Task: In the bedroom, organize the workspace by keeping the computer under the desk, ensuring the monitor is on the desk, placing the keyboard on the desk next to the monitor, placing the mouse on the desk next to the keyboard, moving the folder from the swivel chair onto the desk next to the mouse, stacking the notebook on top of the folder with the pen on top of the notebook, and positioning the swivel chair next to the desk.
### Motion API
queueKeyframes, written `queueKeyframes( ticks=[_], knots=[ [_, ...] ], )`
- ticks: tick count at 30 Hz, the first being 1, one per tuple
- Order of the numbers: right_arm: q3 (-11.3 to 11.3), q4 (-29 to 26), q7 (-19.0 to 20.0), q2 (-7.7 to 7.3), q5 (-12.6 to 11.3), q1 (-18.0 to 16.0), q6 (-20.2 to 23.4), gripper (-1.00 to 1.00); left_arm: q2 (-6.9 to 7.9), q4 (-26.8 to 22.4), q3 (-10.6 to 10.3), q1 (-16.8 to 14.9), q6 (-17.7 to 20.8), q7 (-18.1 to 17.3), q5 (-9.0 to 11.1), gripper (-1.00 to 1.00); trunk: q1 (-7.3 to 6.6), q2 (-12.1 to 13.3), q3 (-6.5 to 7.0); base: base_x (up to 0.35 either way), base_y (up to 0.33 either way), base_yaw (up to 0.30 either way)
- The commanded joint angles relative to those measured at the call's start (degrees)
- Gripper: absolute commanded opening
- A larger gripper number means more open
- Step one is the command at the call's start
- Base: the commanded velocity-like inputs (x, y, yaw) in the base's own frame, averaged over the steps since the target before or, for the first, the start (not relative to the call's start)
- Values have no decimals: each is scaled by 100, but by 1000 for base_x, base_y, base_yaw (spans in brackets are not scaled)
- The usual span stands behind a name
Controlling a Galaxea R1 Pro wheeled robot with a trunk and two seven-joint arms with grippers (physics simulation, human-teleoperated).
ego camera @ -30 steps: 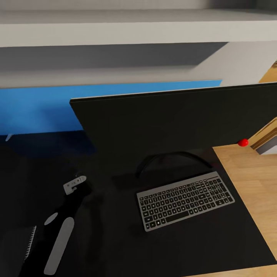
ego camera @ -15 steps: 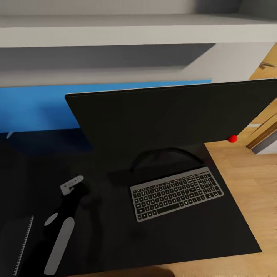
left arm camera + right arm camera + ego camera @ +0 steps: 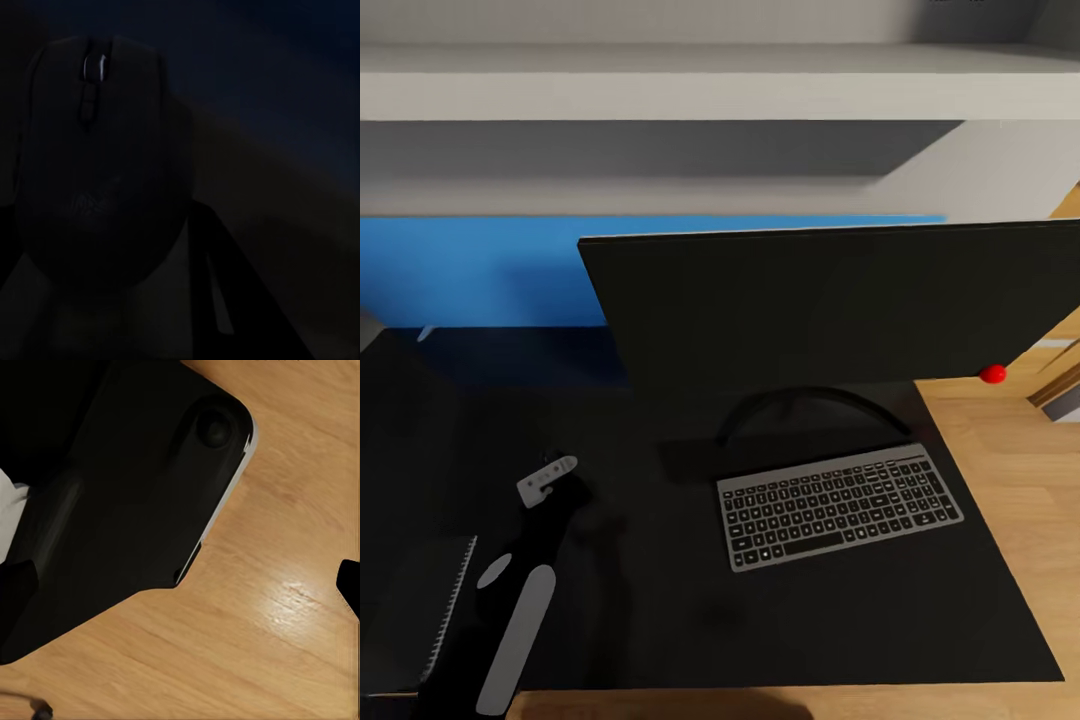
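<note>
Mouse (image 3: 94, 161) sits close under left gripper (image 3: 565, 490), jaw state unreadable; black on black desk (image 3: 660, 620); misjudged drop could strand it far from keyboard (image 3: 840, 505).

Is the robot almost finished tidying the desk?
Not yet. The monitor and keyboard already sit together on the desk. The left gripper seems to be bringing the mouse over. The notebook lies at the desk's corner, not stacked on any folder.
</note>
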Motion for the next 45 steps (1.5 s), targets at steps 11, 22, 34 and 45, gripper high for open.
queueKeyframes(
  ticks=[11,22,34,45],
  knots=[
    [-37,-15,42,6,18,-3,-24,100,-15,-4,-308,-23,553,366,31,-100,1,-5,0,-81,-167,20],
    [-33,29,45,2,29,-3,-24,100,-145,-1,-1174,-287,1219,1282,35,-100,1,-5,0,-5,-10,0],
    [-33,111,34,-58,33,-4,-24,100,-153,4,-1208,-284,1215,1307,39,-100,1,-5,0,-58,-88,0],
    [-34,117,33,-72,39,-3,-24,100,-153,78,-1221,-319,1474,1220,85,-100,1,-5,0,-25,-32,0]
  ],
)
